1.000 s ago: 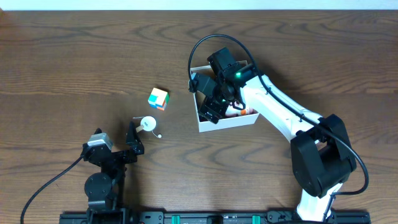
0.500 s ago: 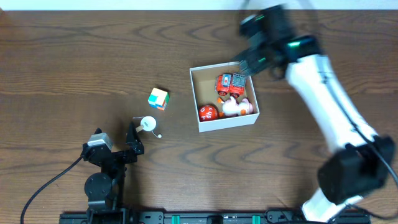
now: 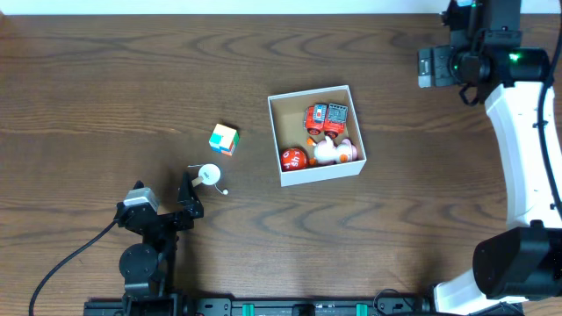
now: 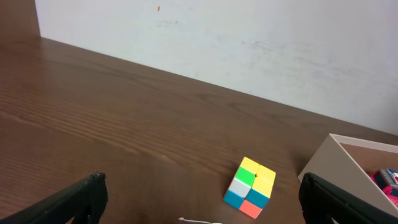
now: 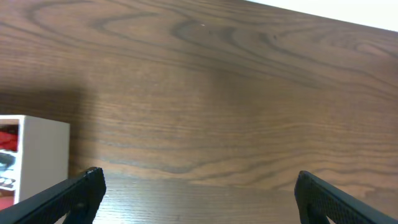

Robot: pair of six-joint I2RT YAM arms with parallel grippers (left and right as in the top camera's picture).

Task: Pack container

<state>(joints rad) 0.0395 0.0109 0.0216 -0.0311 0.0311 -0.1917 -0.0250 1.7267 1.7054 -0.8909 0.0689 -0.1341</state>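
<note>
The container (image 3: pixel 321 173), a white-walled box with a brown inside, sits mid-table and holds a red toy car (image 3: pixel 326 117), a red ball (image 3: pixel 294 158) and a white-and-pink toy (image 3: pixel 335 151). A multicoloured cube (image 3: pixel 224 139) lies left of it, and a small white round toy with a string (image 3: pixel 209 175) lies below the cube. My left gripper (image 3: pixel 189 198) rests open near the front edge, facing the cube (image 4: pixel 250 186) with the container's corner (image 4: pixel 348 163) to its right. My right gripper (image 3: pixel 428 67) hangs open and empty, high at the far right, away from the container (image 5: pixel 43 155).
The table's far edge meets a white wall behind the right arm (image 3: pixel 518 132). The left arm's base (image 3: pixel 145 259) stands at the front left. Bare wood lies between the two arms and around the container.
The right arm has lifted out of the container and swung up to the far right, its jaws spread wider. The toys stay inside. The left arm has not moved.
</note>
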